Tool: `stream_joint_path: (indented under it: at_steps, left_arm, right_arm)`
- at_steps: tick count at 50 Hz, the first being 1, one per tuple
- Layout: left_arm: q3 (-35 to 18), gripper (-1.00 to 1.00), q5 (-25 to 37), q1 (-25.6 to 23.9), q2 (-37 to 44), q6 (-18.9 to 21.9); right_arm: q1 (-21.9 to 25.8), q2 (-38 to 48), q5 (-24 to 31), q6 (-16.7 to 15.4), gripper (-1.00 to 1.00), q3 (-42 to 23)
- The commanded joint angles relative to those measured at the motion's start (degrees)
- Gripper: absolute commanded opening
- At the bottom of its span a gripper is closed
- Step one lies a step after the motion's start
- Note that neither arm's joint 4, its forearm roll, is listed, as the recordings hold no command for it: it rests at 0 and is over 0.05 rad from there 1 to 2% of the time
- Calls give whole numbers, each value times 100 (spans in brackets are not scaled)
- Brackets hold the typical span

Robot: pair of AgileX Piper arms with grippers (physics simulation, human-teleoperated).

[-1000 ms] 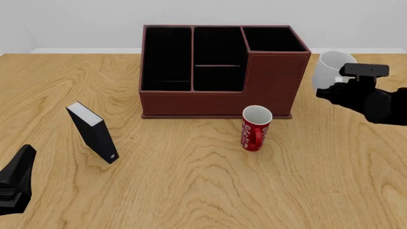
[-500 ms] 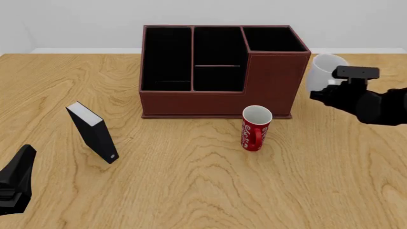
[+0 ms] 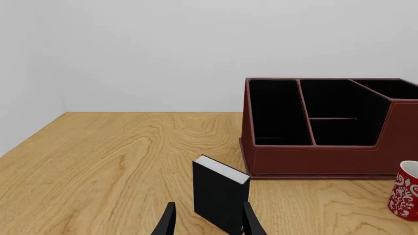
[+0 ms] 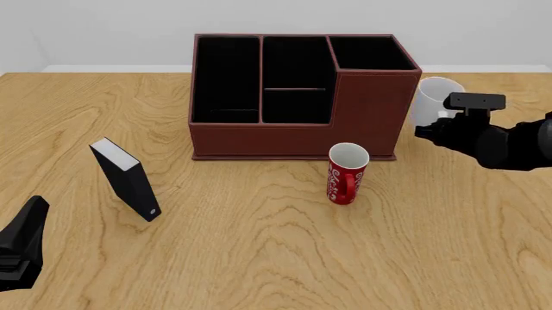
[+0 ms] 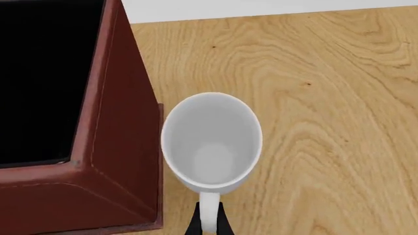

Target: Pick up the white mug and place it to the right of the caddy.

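The white mug (image 4: 430, 98) stands upright just right of the caddy (image 4: 293, 139), a small gap from its right wall. My right gripper (image 4: 431, 128) is shut on the mug's loop handle. In the right wrist view the two thin fingers pinch the handle (image 5: 209, 210) below the mug's open mouth (image 5: 211, 147), with the caddy's wall (image 5: 124, 147) close beside it. Whether the mug's base touches the table is hidden. My left gripper (image 4: 30, 223) rests open at the near left edge; its fingers (image 3: 168, 221) frame a black box.
A red mug with white lettering (image 4: 348, 174) (image 3: 407, 191) stands in front of the caddy's right part. A small black book-like box (image 4: 127, 179) (image 3: 220, 193) stands tilted at the left. The table's back edge runs behind the caddy.
My right gripper has carried the white mug leftwards and a little lower, closer to the caddy's right wall. The left arm has not moved.
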Motion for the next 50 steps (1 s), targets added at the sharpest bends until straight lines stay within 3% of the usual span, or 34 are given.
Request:
stream_joint_path:
  at_steps: [1, 50]
  left_arm:
    - [0, 100, 0, 0, 0, 0]
    - [0, 100, 0, 0, 0, 0]
  right_arm:
    - [3, 80, -19, 52, -100, -51]
    - [55, 640, -181, 87, -100, -167]
